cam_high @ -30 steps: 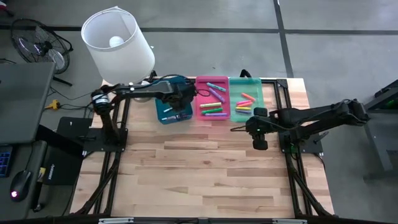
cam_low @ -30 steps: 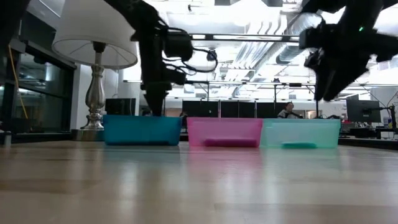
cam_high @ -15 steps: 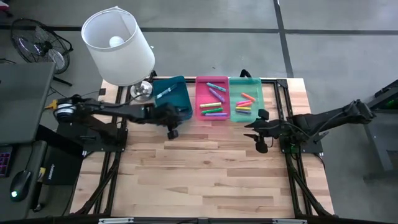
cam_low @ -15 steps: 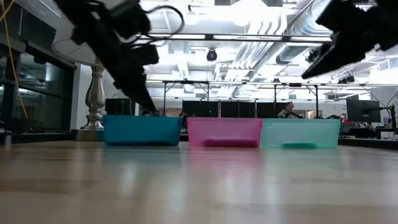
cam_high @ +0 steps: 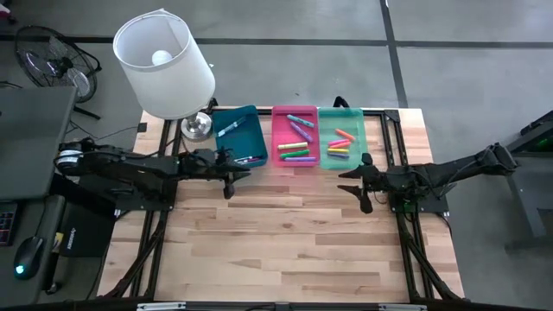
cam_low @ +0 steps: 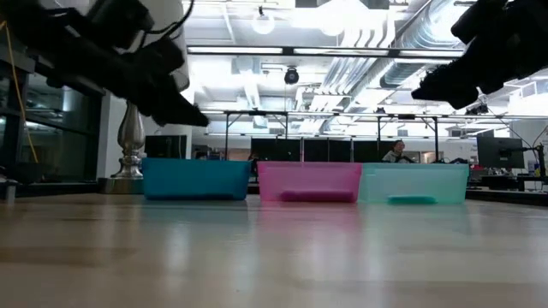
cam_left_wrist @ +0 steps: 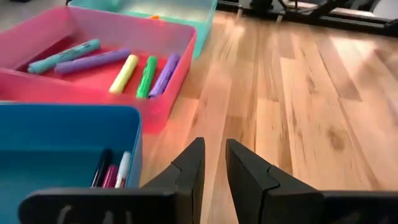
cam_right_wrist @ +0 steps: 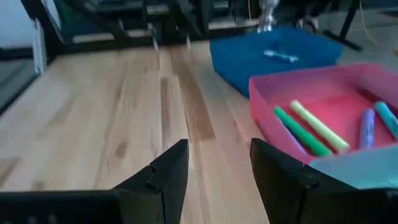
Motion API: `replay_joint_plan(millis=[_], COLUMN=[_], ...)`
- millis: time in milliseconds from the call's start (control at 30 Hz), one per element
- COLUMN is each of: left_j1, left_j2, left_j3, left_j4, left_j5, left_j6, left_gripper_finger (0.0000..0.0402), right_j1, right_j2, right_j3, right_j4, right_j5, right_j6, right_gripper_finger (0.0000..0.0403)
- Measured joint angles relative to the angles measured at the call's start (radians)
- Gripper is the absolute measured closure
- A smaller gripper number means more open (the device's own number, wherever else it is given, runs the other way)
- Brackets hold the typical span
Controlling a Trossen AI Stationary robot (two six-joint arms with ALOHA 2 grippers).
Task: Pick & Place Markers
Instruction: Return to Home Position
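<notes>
At the table's 11 o'clock corner stands a lamp with a white shade. The left arm reaches in from the 9 o'clock side. The left gripper hangs above bare wood at about 10 o'clock from the table's middle, just at 6 o'clock of the blue tray. Its two fingers are drawn almost together, with only a slim gap and nothing between them. Three trays stand side by side along the 12 o'clock edge, and all the markers in view lie inside them. The blue tray, leftmost, holds one marker alone toward its 12 o'clock end and a black, a pink and a white one close together at its 6 o'clock end. The pink tray, in the middle, holds teal, purple, yellow and green markers lying loose on its floor. The green tray, rightmost, holds several more, orange and pink among them. The right arm comes in from the 3 o'clock side. The right gripper hangs above the wood at about 2 o'clock from the table's middle, near the green tray's 5 o'clock corner. Its fingers are clearly apart and empty. In the low view both grippers hang higher than the tray rims.
</notes>
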Motion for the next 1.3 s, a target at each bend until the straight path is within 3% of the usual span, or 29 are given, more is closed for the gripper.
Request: replay_joint_plan(millis=[367, 600, 933, 1200, 1300], left_j1=[0.000, 0.000, 0.000, 0.000, 0.000], left_j2=[-0.261, -0.396, -0.591, -0.673, -0.687], left_j3=[-0.245, -0.326, -0.348, -0.349, -0.349], left_j4=[0.243, 0.245, 0.152, 0.063, 0.027], left_j5=[-0.003, 0.000, 0.028, 0.023, 0.015], left_j6=[-0.056, -0.048, 0.066, 0.116, 0.116], left_gripper_finger=[0.0340, 0.0340, 0.0340, 0.0340, 0.0340], right_j1=[0.000, -0.001, -0.003, -0.003, -0.011], right_j2=[-0.089, -0.099, -0.104, -0.144, -0.154], right_j3=[-0.038, -0.038, -0.067, -0.211, -0.211], right_j4=[0.051, 0.131, 0.195, 0.395, 0.382], right_j5=[0.010, 0.002, 0.078, 0.029, -0.025], right_j6=[-0.007, -0.033, -0.061, -0.065, -0.070], right_gripper_finger=[0.0242, 0.0242, 0.0242, 0.0242, 0.0242])
